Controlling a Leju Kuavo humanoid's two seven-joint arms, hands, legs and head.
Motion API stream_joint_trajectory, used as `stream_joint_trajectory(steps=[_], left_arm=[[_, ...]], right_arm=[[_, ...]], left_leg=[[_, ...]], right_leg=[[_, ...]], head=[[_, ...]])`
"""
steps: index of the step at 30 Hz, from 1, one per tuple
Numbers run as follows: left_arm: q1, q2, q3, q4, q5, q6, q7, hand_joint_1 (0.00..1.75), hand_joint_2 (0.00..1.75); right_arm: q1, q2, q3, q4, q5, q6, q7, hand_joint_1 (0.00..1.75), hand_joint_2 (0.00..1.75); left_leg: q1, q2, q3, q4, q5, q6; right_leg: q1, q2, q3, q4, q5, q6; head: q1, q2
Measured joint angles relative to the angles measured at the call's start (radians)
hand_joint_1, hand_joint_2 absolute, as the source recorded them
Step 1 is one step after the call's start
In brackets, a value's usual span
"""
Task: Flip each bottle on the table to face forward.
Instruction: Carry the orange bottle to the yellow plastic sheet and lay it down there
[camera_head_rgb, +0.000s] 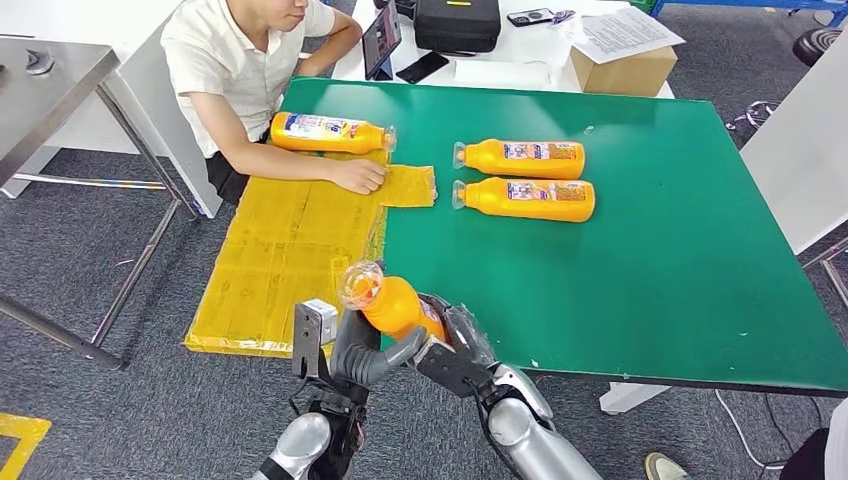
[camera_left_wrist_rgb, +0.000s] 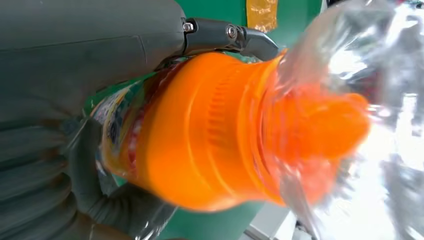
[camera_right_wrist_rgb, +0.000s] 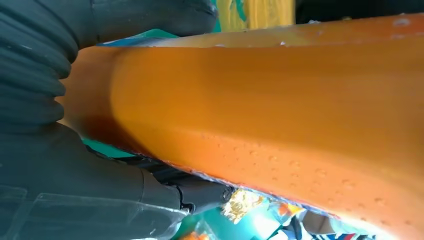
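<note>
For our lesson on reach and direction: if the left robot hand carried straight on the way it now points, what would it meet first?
The left robot hand already holds the orange bottle. Straight on, it would probably pass over the yellow sheet and meet the person's hand first; depth is unclear.

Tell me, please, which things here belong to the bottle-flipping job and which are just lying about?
Job: held bottle in left hand and right hand; two paired bottles; bottle by the person.
Lying about: cardboard box, black case, tablet, phone.

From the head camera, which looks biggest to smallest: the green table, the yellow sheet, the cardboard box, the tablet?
1. green table
2. yellow sheet
3. cardboard box
4. tablet
The box and tablet sit farthest away, so their true sizes are unsure.
</note>
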Motion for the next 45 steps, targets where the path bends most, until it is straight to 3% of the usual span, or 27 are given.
stream_joint_trajectory(steps=[4,10,11,12,14,15,16,17,24,32,35,40,45], left_arm=[[-0.051,-0.005,0.001,0.097,0.007,0.029,-0.026,0.00,1.75],[-0.101,-0.014,0.010,0.193,0.055,-0.021,-0.055,0.02,1.75],[-0.102,-0.014,0.013,0.196,0.061,-0.029,-0.061,0.28,1.75],[-0.102,-0.014,0.016,0.196,0.065,-0.035,-0.065,0.71,1.75],[-0.102,-0.014,0.020,0.196,0.068,-0.039,-0.068,1.58,1.75],[-0.102,-0.014,0.021,0.194,0.068,-0.038,-0.069,1.75,1.75],[-0.101,-0.014,0.023,0.193,0.069,-0.037,-0.071,1.75,1.75],[-0.099,-0.014,0.025,0.190,0.069,-0.035,-0.074,1.75,1.75],[-0.069,-0.014,0.061,0.138,0.077,0.021,-0.106,1.75,1.75],[-0.062,-0.001,0.134,0.119,0.090,0.091,-0.145,1.75,1.75],[-0.074,0.004,0.173,0.117,0.080,0.113,-0.151,1.75,1.75],[-0.101,0.016,0.215,0.120,-0.032,0.265,-0.209,1.75,1.75],[-0.128,0.018,0.244,0.133,-0.159,0.347,-0.263,1.75,1.75]], right_arm=[[0.001,0.015,0.035,-0.019,-0.009,-0.003,0.009,1.75,1.75],[-0.010,0.017,0.071,-0.044,-0.042,0.014,0.024,1.75,1.75],[-0.013,0.017,0.075,-0.044,-0.048,0.016,0.024,1.72,1.75],[-0.015,0.016,0.079,-0.044,-0.053,0.017,0.024,1.54,1.75],[-0.019,0.016,0.085,-0.044,-0.058,0.017,0.022,0.70,1.75],[-0.020,0.016,0.088,-0.044,-0.060,0.018,0.020,0.29,1.75],[-0.021,0.015,0.092,-0.044,-0.063,0.019,0.016,0.03,1.75],[-0.022,0.015,0.097,-0.045,-0.067,0.022,0.010,0.00,1.75],[-0.022,0.017,0.135,-0.060,-0.077,0.033,-0.018,0.00,1.75],[-0.019,0.038,0.163,-0.062,-0.046,-0.038,-0.033,0.00,1.75],[-0.004,0.045,0.170,-0.062,-0.023,-0.095,-0.050,0.00,1.75],[0.038,0.062,0.173,-0.079,0.020,-0.257,-0.115,0.00,1.75],[0.054,0.082,0.175,-0.111,0.029,-0.377,-0.158,0.00,1.75]], left_leg=[[0.000,-0.001,0.000,0.000,0.000,0.000],[0.000,-0.001,-0.001,0.000,0.000,0.000],[0.000,-0.001,-0.001,0.000,0.000,0.000],[0.000,-0.002,-0.001,0.000,0.000,0.000],[0.000,-0.002,-0.001,0.000,0.000,0.000],[0.000,-0.001,-0.001,0.000,0.000,0.000],[0.000,-0.001,-0.001,0.000,0.000,0.000],[0.000,-0.001,-0.001,0.000,0.000,0.000],[0.000,0.000,-0.001,0.000,0.000,0.000],[0.000,0.000,-0.001,0.000,0.000,0.000],[0.000,0.000,-0.001,0.000,0.000,0.000],[0.000,-0.001,-0.001,0.000,0.000,0.000],[0.000,-0.001,-0.002,0.000,0.000,0.000]], right_leg=[[0.000,-0.001,0.000,0.000,0.000,0.000],[0.000,-0.001,0.000,0.000,0.000,0.000],[0.000,-0.001,0.000,0.000,0.000,0.000],[0.000,-0.002,0.000,0.000,0.000,0.000],[0.000,-0.002,0.000,0.000,0.000,0.000],[0.000,-0.002,0.000,0.000,0.000,0.000],[0.000,-0.001,-0.001,0.000,0.000,0.000],[0.000,-0.001,-0.001,0.000,0.000,0.000],[0.000,-0.001,-0.001,0.000,0.000,0.000],[0.000,-0.001,-0.001,0.000,0.000,0.000],[0.000,-0.001,-0.001,0.000,0.000,0.000],[0.000,-0.001,-0.002,0.001,0.000,0.000],[0.000,-0.001,-0.002,0.001,0.000,0.000]], head=[[0.000,0.000],[0.000,0.000],[0.000,0.000],[0.000,0.000],[0.000,0.000],[0.000,0.000],[0.000,0.000],[0.000,0.000],[0.000,0.000],[0.000,0.000],[0.000,0.000],[0.000,0.000],[0.000,0.000]])
